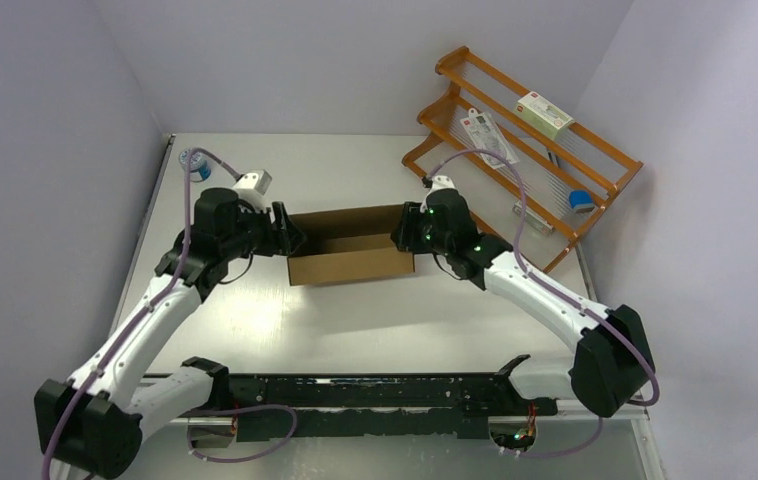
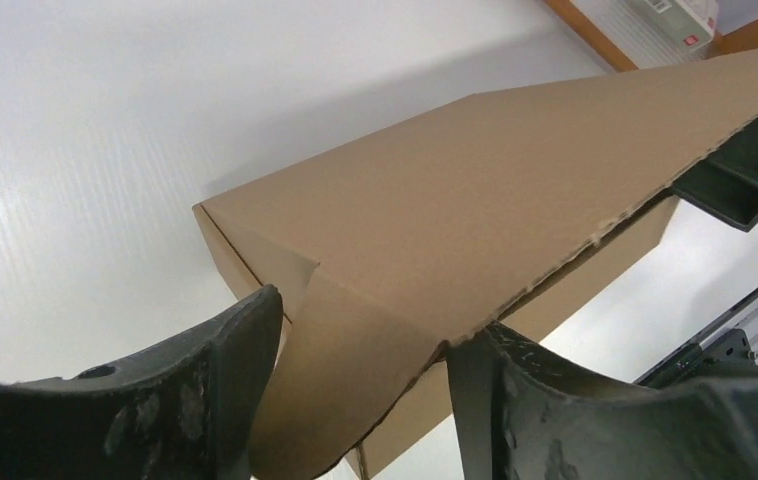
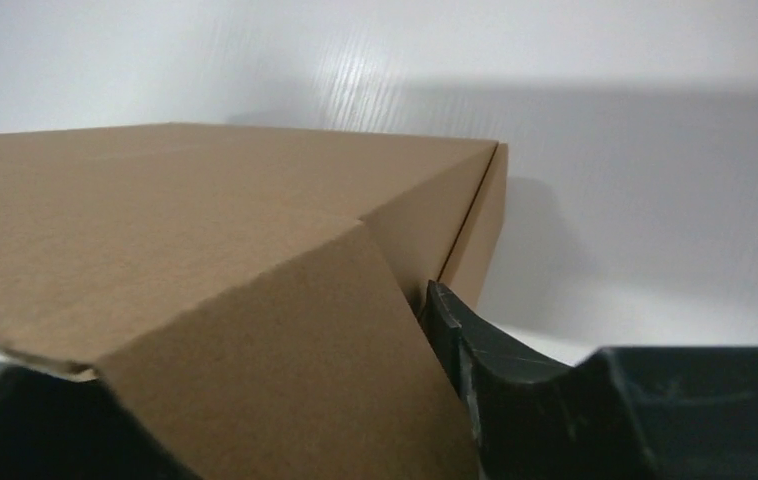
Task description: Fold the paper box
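Note:
The paper box (image 1: 350, 262) is a shallow brown cardboard box with its top open, standing in the middle of the white table. My left gripper (image 1: 290, 240) is at its left end. In the left wrist view the gripper (image 2: 365, 330) stands open, with a bent end flap of the box (image 2: 475, 190) between its spread fingers (image 2: 235, 380). My right gripper (image 1: 407, 232) is at the box's right end. In the right wrist view the gripper (image 3: 215, 340) also stands open astride a corner of the box (image 3: 255, 230), one finger (image 3: 455, 340) close beside the cardboard.
An orange wooden rack (image 1: 595, 190) stands at the back right, holding white cartons with red labels (image 1: 543, 112) and a blue roll (image 1: 581, 198). A small blue and white item (image 1: 196, 165) lies at the back left. A black rail (image 1: 375, 390) runs along the near edge.

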### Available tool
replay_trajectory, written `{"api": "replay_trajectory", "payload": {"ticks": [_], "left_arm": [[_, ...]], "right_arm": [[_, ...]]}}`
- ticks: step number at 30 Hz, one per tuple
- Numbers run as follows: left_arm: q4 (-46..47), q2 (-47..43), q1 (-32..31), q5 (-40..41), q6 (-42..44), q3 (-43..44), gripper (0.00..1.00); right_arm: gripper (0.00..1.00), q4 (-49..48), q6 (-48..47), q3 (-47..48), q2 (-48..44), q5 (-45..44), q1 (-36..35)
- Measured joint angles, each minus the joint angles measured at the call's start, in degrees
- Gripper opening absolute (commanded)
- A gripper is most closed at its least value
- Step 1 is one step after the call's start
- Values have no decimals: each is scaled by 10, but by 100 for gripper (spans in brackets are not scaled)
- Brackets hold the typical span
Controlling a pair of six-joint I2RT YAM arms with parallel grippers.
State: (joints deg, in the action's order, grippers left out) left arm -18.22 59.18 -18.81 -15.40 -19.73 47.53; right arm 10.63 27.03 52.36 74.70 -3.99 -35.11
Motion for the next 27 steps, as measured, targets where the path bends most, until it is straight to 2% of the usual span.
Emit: {"api": "replay_trajectory", "payload": {"ticks": [9, 19, 24, 27], "left_arm": [[-51, -125, 0, 2, 7, -22, 81], [-162, -289, -1, 37, -10, -20, 88], [-211, -324, -1, 70, -14, -3, 89], [-222, -332, -1, 85, -17, 1, 88]], "right_arm": [[65, 9, -21, -47, -83, 79, 0], [88, 108, -59, -52, -189, 139, 0], [95, 165, -77, -44, -263, 125, 0], [96, 182, -82, -38, -287, 123, 0]]}}
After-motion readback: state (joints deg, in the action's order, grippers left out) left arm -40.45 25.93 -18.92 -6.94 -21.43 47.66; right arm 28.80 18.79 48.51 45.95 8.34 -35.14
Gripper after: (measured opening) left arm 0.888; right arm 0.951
